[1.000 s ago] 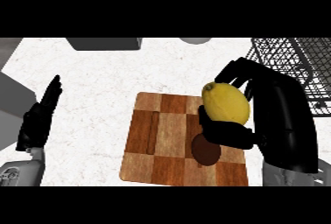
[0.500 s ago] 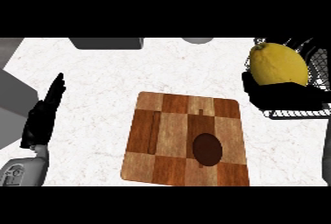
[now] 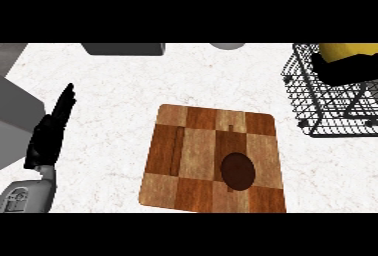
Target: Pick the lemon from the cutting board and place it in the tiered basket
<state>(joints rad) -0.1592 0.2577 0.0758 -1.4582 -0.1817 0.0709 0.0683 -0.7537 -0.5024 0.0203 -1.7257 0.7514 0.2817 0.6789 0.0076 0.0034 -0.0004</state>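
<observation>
The yellow lemon (image 3: pixel 348 50) is up at the view's top right, over the black wire tiered basket (image 3: pixel 322 112). Only its lower part shows. My right hand (image 3: pixel 341 71) is curled round it from below, and most of the hand is cut off by the view's edge. The wooden checkered cutting board (image 3: pixel 199 150) lies in the middle of the white counter, with a dark brown oval patch (image 3: pixel 238 171) on its right half. My left hand (image 3: pixel 49 134) rests open at the left edge, fingers pointing up.
A grey box (image 3: pixel 124 48) and a grey round object (image 3: pixel 227 45) sit at the counter's far edge. A grey block (image 3: pixel 15 114) stands at the far left, behind my left hand.
My right hand has carried the lemon from above the board up and to the right, over the basket. The left hand has stayed still.
</observation>
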